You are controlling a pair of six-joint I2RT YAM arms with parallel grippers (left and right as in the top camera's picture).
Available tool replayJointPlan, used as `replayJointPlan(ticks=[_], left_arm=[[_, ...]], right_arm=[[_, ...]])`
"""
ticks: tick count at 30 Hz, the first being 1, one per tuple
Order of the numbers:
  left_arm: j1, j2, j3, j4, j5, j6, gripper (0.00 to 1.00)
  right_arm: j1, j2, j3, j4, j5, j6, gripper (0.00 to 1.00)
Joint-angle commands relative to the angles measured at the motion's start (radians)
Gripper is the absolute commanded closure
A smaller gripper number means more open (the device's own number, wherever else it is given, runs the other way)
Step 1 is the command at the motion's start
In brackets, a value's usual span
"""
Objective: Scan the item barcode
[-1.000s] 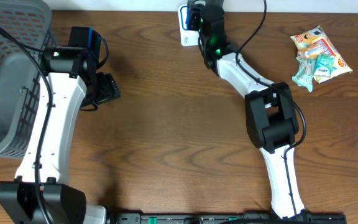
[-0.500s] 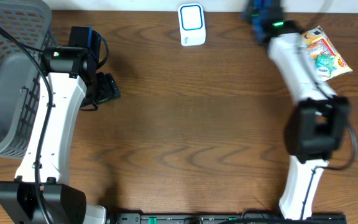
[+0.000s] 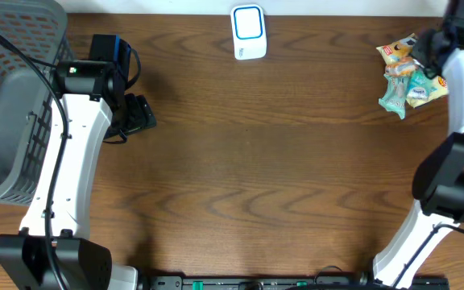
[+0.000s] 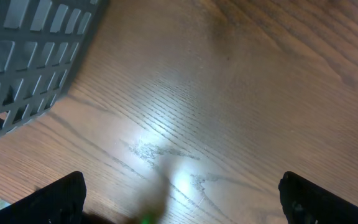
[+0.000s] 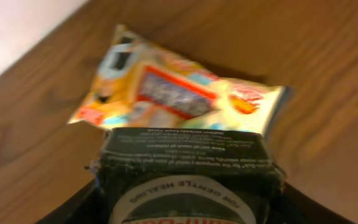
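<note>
The middle of the surface [image 3: 264,161] lies open. A basket [image 3: 6,97] blocks the left edge; snack packets [image 3: 413,76] crowd the far right corner.

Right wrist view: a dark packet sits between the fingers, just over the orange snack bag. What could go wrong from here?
1. The dark packet at the right gripper overlaps the orange snack bag; let go here, it may land on the bag and slide off.
2. The snack pile lies near the table's far edge; a nudge could push it off.
3. Mixed into the pile, scanned and unscanned items may be confused.
</note>
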Motion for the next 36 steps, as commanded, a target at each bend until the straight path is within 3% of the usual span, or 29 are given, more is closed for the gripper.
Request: replayJointPlan(ticks=[1, 8, 15, 26, 36], left_arm=[[0.003, 0.006, -0.002, -0.004, -0.009, -0.006, 0.02], [0.003, 0.006, -0.002, -0.004, -0.009, -0.006, 0.02], [0.003, 0.006, -0.002, -0.004, -0.009, -0.006, 0.02], [0.003, 0.006, -0.002, -0.004, -0.009, -0.006, 0.02], [0.003, 0.006, -0.002, -0.004, -0.009, -0.006, 0.02]], right_arm=[[-0.021, -0.002, -0.03, -0.002, -0.029, -0.031, 0.25], [-0.027, -0.009, -0.047, -0.036, -0.046, -0.03, 0.01], [-0.026, -0.125, -0.047, -0.168, -0.184, 0.017, 0.01], [0.047, -0.543, -0.062, -0.602, -0.235, 0.06, 0.01], [0.201, -1.02, -0.378, -0.628, -0.224, 0.06, 0.01]])
